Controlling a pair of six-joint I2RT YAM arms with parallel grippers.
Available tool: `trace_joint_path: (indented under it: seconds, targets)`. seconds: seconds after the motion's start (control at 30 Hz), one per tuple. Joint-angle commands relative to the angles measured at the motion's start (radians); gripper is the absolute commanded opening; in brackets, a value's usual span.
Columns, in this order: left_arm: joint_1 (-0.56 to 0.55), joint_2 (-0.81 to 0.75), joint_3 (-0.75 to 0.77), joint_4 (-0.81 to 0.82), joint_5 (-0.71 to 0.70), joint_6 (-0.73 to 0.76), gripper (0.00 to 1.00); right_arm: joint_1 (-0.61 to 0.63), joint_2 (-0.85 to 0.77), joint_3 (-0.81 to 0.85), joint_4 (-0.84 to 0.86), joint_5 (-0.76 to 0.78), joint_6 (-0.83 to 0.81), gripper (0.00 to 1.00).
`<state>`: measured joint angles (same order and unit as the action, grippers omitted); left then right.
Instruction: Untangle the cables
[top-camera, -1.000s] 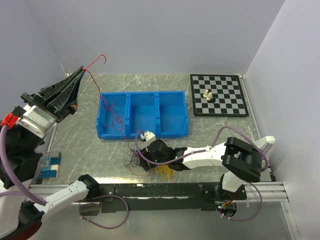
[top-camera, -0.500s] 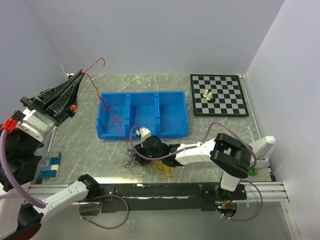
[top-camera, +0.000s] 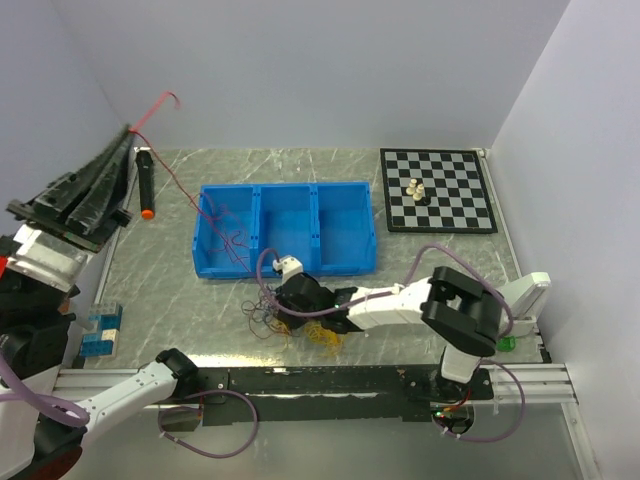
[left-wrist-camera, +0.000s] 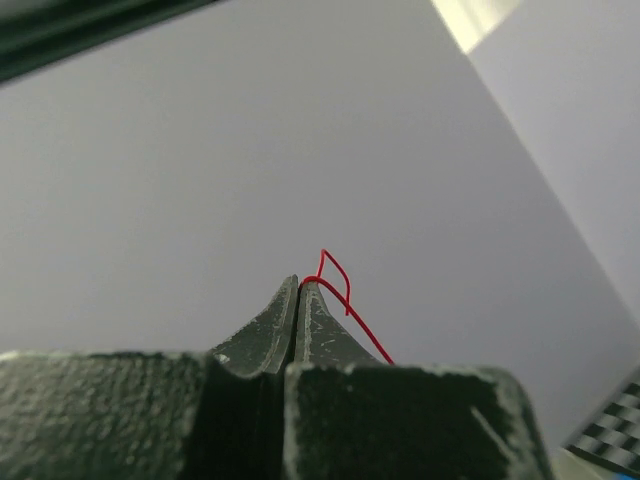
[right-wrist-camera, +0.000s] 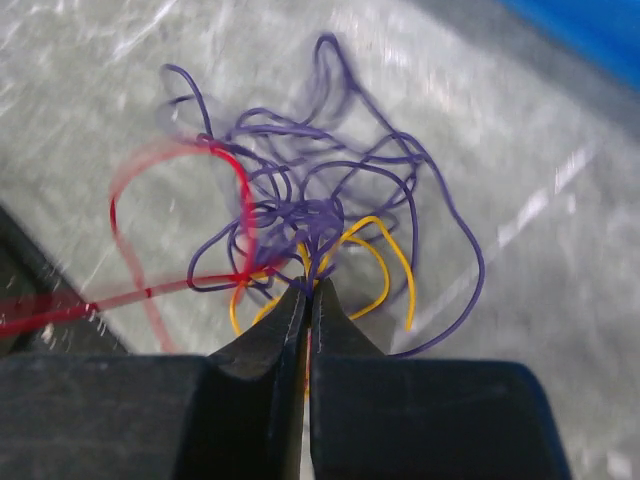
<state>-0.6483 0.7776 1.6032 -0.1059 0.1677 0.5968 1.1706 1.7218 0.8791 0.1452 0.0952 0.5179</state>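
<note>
left gripper (left-wrist-camera: 300, 288) pinching red wire (top-camera: 168, 169), wire slanting from far-left corner to near-edge tangle (right-wrist-camera: 310, 205), right gripper (right-wrist-camera: 307, 292) clamped on tangle, red strand blurred there

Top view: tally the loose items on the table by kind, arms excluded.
Blue three-compartment bin: 1
Chessboard: 1
Chess pieces: 3
Marker: 1
Blue block stack: 1
Cable tangle: 1
Green object, partly hidden: 1
Total: 9

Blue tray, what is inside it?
Thin red wire lies in the left compartment of the blue tray; the other two look bare. The near wall hides a strip of each floor.
</note>
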Motion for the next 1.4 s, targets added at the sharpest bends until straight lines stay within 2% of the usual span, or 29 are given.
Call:
trace_joint_path:
  seconds: [0.0, 0.13, 0.37, 0.57, 0.7, 0.8, 0.83, 0.9, 1.0, 1.17, 1.37]
  targets:
    - [0.004, 0.003, 0.018, 0.299, -0.129, 0.176, 0.01, 0.041, -0.14, -0.095, -0.068, 0.057, 0.097, 0.0]
    - [0.006, 0.051, 0.09, 0.454, -0.165, 0.291, 0.01, 0.07, -0.235, -0.195, -0.111, 0.09, 0.195, 0.0]
    - [0.004, 0.156, 0.268, 0.58, -0.203, 0.477, 0.01, 0.083, -0.402, -0.337, -0.193, 0.138, 0.317, 0.0]
    - [0.004, 0.29, 0.467, 0.649, -0.192, 0.576, 0.01, 0.083, -0.455, -0.394, -0.231, 0.152, 0.37, 0.0]
    - [0.003, 0.412, 0.65, 0.686, -0.13, 0.696, 0.01, 0.083, -0.462, -0.42, -0.234, 0.158, 0.396, 0.0]
    - [0.003, 0.524, 0.851, 0.681, -0.019, 0.761, 0.01, 0.083, -0.452, -0.427, -0.243, 0.156, 0.406, 0.0]
    - [0.003, 0.538, 0.872, 0.693, 0.019, 0.78, 0.01, 0.084, -0.444, -0.425, -0.248, 0.153, 0.407, 0.0]
    - [0.004, 0.519, 0.833, 0.716, 0.111, 0.822, 0.01, 0.084, -0.432, -0.424, -0.26, 0.152, 0.41, 0.0]
    - [0.003, 0.476, 0.732, 0.739, 0.161, 0.853, 0.01, 0.086, -0.421, -0.42, -0.271, 0.152, 0.422, 0.0]
    - [0.004, 0.483, 0.729, 0.747, 0.072, 0.792, 0.01, 0.095, -0.436, -0.425, -0.251, 0.153, 0.419, 0.0]
    - [0.004, 0.378, 0.5, 0.759, 0.013, 0.745, 0.01, 0.11, -0.442, -0.413, -0.236, 0.164, 0.404, 0.0]
